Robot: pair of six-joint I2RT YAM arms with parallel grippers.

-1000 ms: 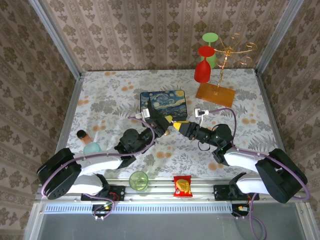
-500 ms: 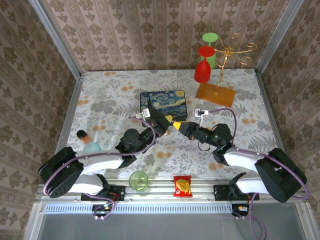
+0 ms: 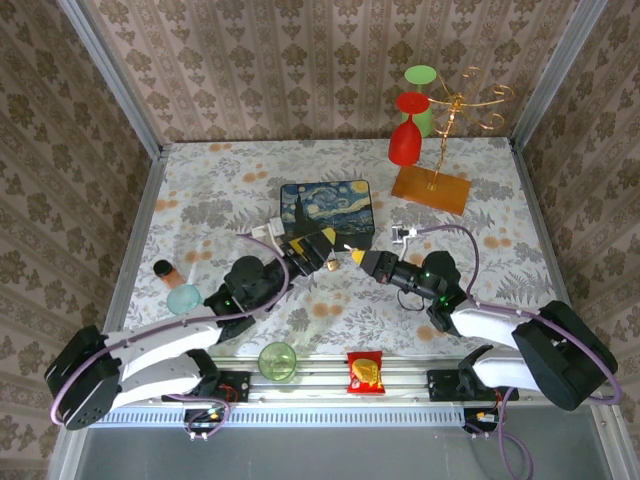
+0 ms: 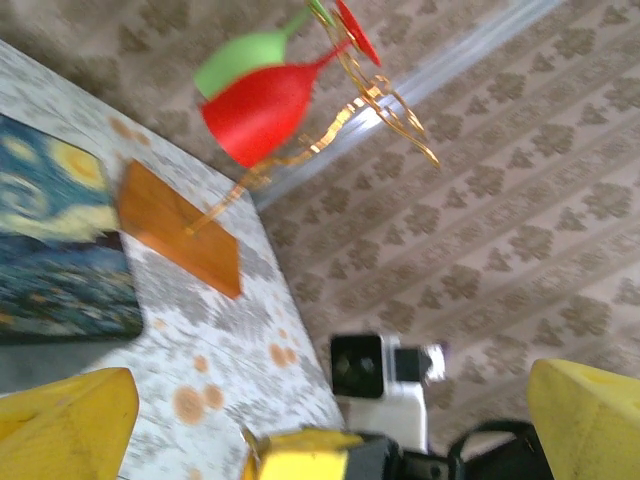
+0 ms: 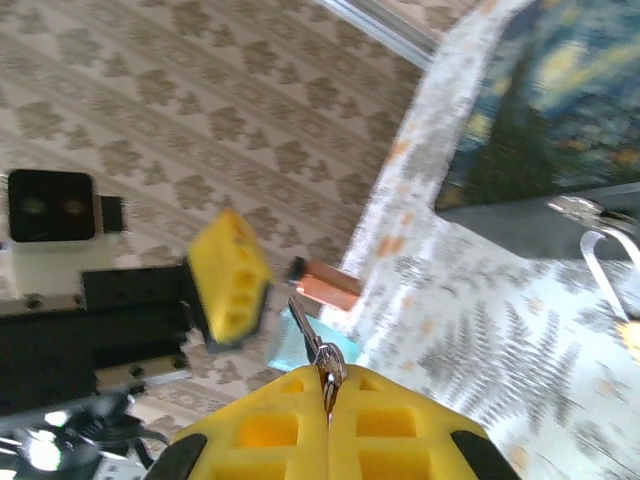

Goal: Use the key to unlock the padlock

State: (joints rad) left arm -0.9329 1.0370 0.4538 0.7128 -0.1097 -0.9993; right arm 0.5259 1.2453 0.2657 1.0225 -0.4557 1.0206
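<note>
My right gripper (image 5: 328,380) is shut on the key (image 5: 312,335), whose thin blade sticks out past the yellow pads. In the top view it (image 3: 357,257) hovers just in front of the starry-night box. My left gripper (image 3: 316,252) faces it from the left and stands wide open with nothing between its fingers (image 4: 70,420). The padlock shows as a silvery shackle (image 5: 598,262) at the right edge of the right wrist view, low by the box's front side. Its body is cut off by the frame edge.
The starry-night box (image 3: 328,205) lies just behind both grippers. A gold rack on a wooden base (image 3: 430,188) holds a red glass (image 3: 405,140) and a green one at the back right. A green cup (image 3: 277,360), a snack packet (image 3: 365,372) and a teal-based bottle (image 3: 180,290) sit near the front.
My left gripper has gone from shut to wide open and its arm has drawn back to the left. The right gripper has closed on the key, shifted slightly.
</note>
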